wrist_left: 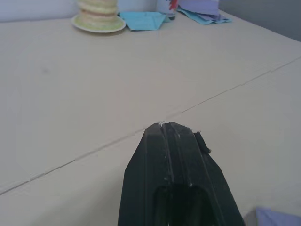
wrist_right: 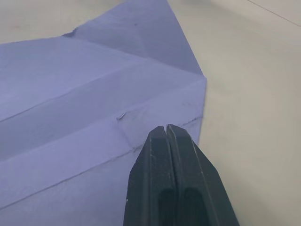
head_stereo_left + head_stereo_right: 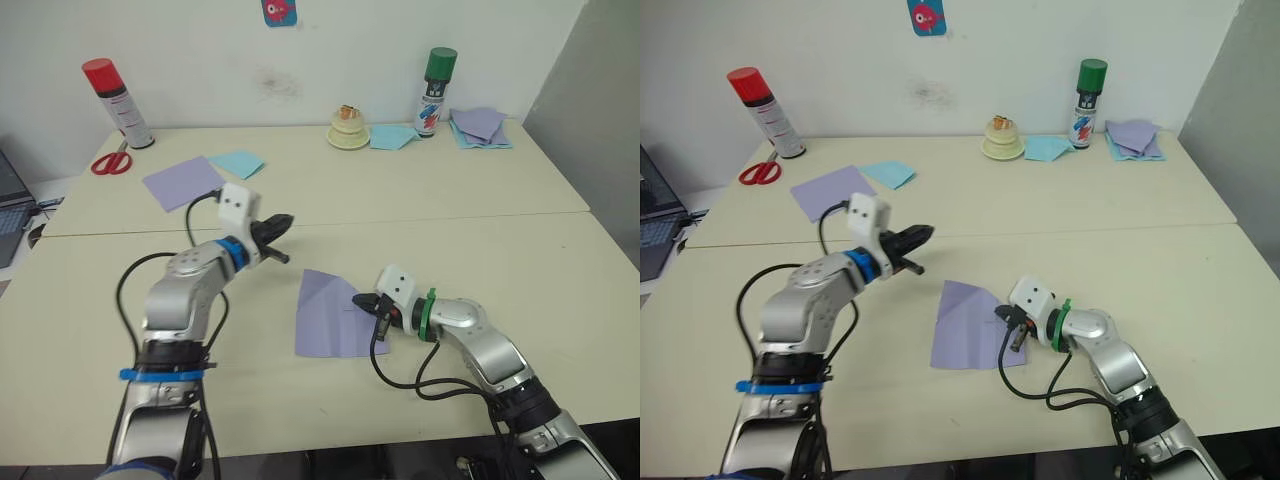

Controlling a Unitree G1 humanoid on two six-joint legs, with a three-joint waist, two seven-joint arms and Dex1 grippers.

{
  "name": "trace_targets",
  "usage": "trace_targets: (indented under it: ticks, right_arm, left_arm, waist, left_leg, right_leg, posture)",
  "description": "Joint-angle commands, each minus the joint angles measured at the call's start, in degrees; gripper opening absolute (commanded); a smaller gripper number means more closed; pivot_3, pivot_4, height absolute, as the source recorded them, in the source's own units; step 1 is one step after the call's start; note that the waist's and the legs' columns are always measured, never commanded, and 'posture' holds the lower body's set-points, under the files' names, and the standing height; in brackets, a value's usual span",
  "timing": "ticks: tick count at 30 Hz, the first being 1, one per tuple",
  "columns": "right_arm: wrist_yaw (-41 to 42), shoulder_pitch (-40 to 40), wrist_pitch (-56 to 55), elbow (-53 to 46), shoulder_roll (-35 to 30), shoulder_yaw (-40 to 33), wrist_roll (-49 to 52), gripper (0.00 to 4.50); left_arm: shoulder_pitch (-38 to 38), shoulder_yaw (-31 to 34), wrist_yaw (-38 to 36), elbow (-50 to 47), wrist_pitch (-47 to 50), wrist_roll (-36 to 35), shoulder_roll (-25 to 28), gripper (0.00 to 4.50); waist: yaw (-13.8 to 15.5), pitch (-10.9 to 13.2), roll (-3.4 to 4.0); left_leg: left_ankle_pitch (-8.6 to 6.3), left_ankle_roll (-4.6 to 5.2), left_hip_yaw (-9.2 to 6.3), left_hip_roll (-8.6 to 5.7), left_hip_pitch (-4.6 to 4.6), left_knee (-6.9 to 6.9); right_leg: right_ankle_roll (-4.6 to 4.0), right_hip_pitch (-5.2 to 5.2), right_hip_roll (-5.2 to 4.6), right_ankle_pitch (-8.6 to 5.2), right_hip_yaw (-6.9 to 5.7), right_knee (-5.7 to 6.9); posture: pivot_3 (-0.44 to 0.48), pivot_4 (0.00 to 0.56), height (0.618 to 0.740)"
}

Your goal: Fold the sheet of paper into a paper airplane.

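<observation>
I have my left arm bent up at the elbow, its silver forearm rising to a blue-ringed wrist and a white camera block, with the black two-fingered left gripper (image 3: 280,224) pointing forward and toward my right, held off the surface. In its wrist view the two black fingers (image 1: 169,155) are pressed flat together with no gap at the tips. My right arm reaches in low from the lower right, green ring at the wrist, and the black two-fingered right gripper (image 3: 364,300) points toward my left, close to the surface. Its fingers (image 2: 167,150) are likewise pressed together, tip against tip.
</observation>
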Motion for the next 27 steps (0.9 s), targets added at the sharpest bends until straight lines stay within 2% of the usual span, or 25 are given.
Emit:
trace_targets:
  ticks: [1, 6, 12, 17, 26, 27]
  right_arm:
    - [0.6, 0.0, 0.3, 1.8, 0.4, 1.5, -1.1, 0.00]
    - [1.2, -0.2, 0.1, 2.2, 0.2, 1.5, -1.2, 0.00]
    - [1.5, 0.1, -0.1, 2.2, -0.2, 1.3, -1.4, 0.00]
    - [1.2, 0.7, 0.2, 1.4, -0.3, 1.2, -1.6, 0.00]
    - [0.6, 1.7, 0.5, 0.4, -0.5, 1.0, -1.8, 0.00]
    - [0.6, 1.7, 0.6, 0.4, -0.5, 0.9, -1.8, 0.00]
  left_arm:
    - [3.6, 0.6, -0.8, -5.6, 2.7, -4.0, -0.3, 0.68]
    - [5.8, -1.3, 0.3, -7.9, 5.5, -5.3, -1.5, 2.25]
    - [7.1, -5.1, 0.2, -9.6, 7.9, -6.6, -3.1, 2.25]
    - [7.3, -9.3, 0.1, -8.0, 7.0, -3.9, -1.7, 2.25]
    - [7.3, -12.8, -2.0, -6.5, 3.8, -2.0, -0.2, 2.25]
    - [7.2, -13.2, -2.3, -6.3, 3.5, -1.8, 0.0, 1.85]
  waist:
    - [0.4, 0.0, -0.01]
    - [1.1, 0.1, -0.09]
    - [1.0, 0.1, -0.09]
    - [1.0, 0.1, -0.09]
    - [1.0, 0.1, -0.09]
    - [1.0, 0.1, -0.09]
  left_leg:
    - [0.00, 0.00, -0.01, -0.02, -0.03, 0.01]
    - [-0.12, 0.21, -0.08, -0.07, -0.06, 0.08]
    - [-0.10, 0.18, -0.05, -0.09, -0.04, 0.07]
    - [-0.10, 0.17, -0.06, -0.08, -0.04, 0.03]
    - [-0.11, 0.19, -0.05, -0.10, -0.04, 0.02]
    - [-0.11, 0.19, -0.05, -0.11, -0.04, 0.02]
  right_leg:
    - [0.00, 0.00, -0.01, 0.00, 0.00, -0.01]
    - [-0.01, 0.05, -0.02, 0.01, -0.08, -0.01]
    - [-0.01, 0.07, -0.02, 0.01, -0.04, -0.02]
    - [-0.01, 0.06, -0.02, 0.01, -0.05, -0.04]
    - [-0.01, 0.07, -0.02, 0.00, -0.04, -0.08]
    - [-0.01, 0.07, -0.02, 0.00, -0.04, -0.09]
  posture:
    - [0.000, 0.150, 0.740]
    - [0.000, 0.150, 0.740]
    - [0.000, 0.150, 0.740]
    - [0.000, 0.150, 0.740]
    - [0.000, 0.150, 0.740]
    - [0.000, 0.150, 0.740]
